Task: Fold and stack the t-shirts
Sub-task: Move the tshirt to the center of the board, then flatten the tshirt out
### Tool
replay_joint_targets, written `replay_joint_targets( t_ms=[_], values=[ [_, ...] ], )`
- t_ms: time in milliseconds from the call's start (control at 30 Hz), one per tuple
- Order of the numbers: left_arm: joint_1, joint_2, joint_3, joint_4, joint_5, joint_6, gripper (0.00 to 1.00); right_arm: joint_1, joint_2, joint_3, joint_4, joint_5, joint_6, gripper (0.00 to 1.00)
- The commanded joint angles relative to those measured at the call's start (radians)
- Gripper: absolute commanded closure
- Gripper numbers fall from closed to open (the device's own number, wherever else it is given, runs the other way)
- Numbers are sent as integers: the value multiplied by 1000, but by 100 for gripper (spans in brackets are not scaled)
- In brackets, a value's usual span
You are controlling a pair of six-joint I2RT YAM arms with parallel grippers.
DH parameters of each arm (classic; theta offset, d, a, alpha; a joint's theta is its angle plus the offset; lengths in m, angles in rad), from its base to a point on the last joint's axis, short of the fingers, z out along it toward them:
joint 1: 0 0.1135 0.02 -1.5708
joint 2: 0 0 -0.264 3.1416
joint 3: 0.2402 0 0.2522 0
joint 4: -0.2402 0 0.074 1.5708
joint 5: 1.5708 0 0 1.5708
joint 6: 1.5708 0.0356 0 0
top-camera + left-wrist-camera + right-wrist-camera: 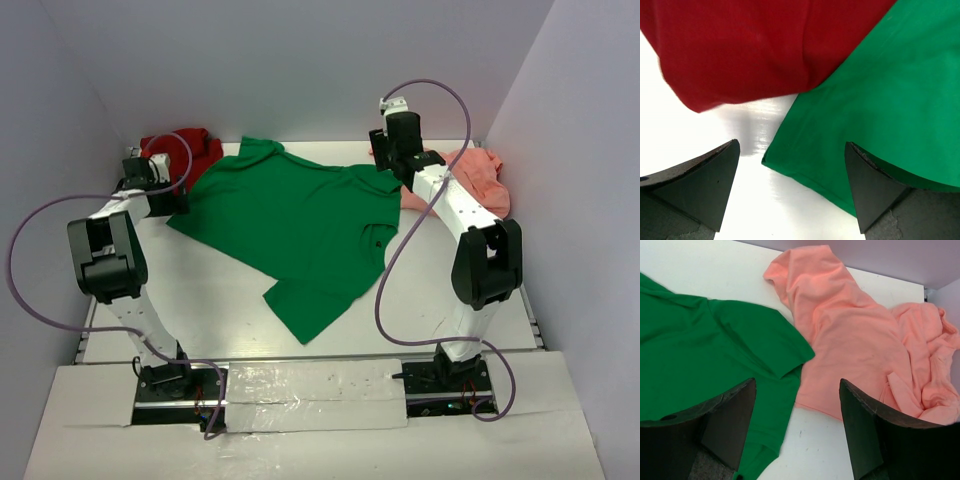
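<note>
The bright green t-shirt (300, 225) lies spread flat across the middle of the white table (200, 300). The dark red t-shirt (188, 148) is bunched at the back left, and the salmon pink t-shirt (478, 175) is crumpled at the back right. My left gripper (152, 170) is open and empty over a corner of the green shirt's bottom hem, where the red shirt (750, 45) overlaps it. My right gripper (390, 150) is open and empty above the green shirt's right sleeve (725, 345), which lies against the pink shirt (855, 345).
Pale enclosure walls (580, 150) close in the left, back and right sides. Purple cables (400, 250) loop from both arms over the table. A taped white strip (310, 385) runs along the near edge between the arm bases.
</note>
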Motion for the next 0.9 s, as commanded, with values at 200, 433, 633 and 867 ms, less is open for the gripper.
replay_joint_targets(
  t_ms=[200,433,633,867],
  values=[
    [15,133,162,-227,44,1,8,5,-74,49,-9,9,-8,26],
    [20,161,162,-242,77,4,29,4,-92,37,-5,2,-5,26],
    [29,175,146,-258,93,9,74,-5,-105,62,-22,0,-8,26],
    [52,153,79,-302,89,33,100,-8,-123,85,-43,-7,-12,26]
  ],
)
